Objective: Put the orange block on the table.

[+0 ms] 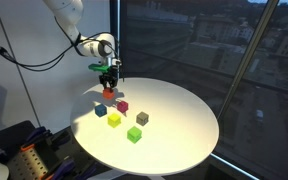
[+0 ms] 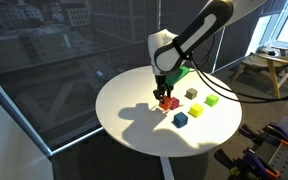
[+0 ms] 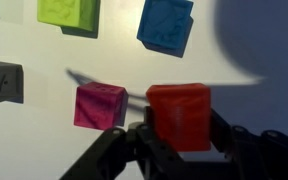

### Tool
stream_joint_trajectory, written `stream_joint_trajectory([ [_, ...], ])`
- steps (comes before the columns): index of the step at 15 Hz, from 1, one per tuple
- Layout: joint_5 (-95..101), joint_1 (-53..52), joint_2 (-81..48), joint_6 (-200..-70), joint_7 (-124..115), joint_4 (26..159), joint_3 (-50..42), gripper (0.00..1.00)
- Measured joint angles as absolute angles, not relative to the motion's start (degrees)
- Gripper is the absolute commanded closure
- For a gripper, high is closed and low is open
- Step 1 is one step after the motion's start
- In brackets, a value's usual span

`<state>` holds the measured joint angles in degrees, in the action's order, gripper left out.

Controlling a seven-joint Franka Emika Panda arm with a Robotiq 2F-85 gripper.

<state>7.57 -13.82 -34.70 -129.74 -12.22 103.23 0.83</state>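
The orange block (image 3: pixel 178 105) is a small orange-red cube held between my gripper's (image 3: pixel 181 125) two black fingers. In both exterior views the gripper (image 1: pixel 108 78) (image 2: pixel 165 88) points down over the round white table (image 1: pixel 184 120) (image 2: pixel 129 100), with the orange block (image 1: pixel 109 93) (image 2: pixel 167 101) at its tip, clear of the top. The block does not touch the table. A magenta cube (image 3: pixel 100 106) (image 1: pixel 122 105) lies right beside it.
A blue cube (image 3: pixel 165 24) (image 1: pixel 99 110) (image 2: pixel 180 119), a green cube (image 3: pixel 68 12) (image 1: pixel 134 134), a grey cube (image 3: pixel 2 80) (image 1: pixel 142 118) and a yellow cube (image 1: pixel 114 119) lie nearby on the table. Large windows stand behind the table.
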Motion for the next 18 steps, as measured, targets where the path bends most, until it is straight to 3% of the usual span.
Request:
stream_joint_trajectory([
  [11, 7.6, -13.8, -36.9, -129.8, -12.2, 101.7, 0.6, 0.68],
  [12, 7.6, -13.8, -37.0, -129.8, -12.2, 101.6, 0.5, 0.22],
  [14, 7.6, -13.8, -37.2, -129.8, -12.2, 101.5, 0.4, 0.22],
  [17, 7.6, -13.8, -37.3, -129.8, -12.2, 101.4, 0.4, 0.01],
  [18, 7.6, -13.8, -37.3, -129.8, -12.2, 101.4, 0.3, 0.00],
])
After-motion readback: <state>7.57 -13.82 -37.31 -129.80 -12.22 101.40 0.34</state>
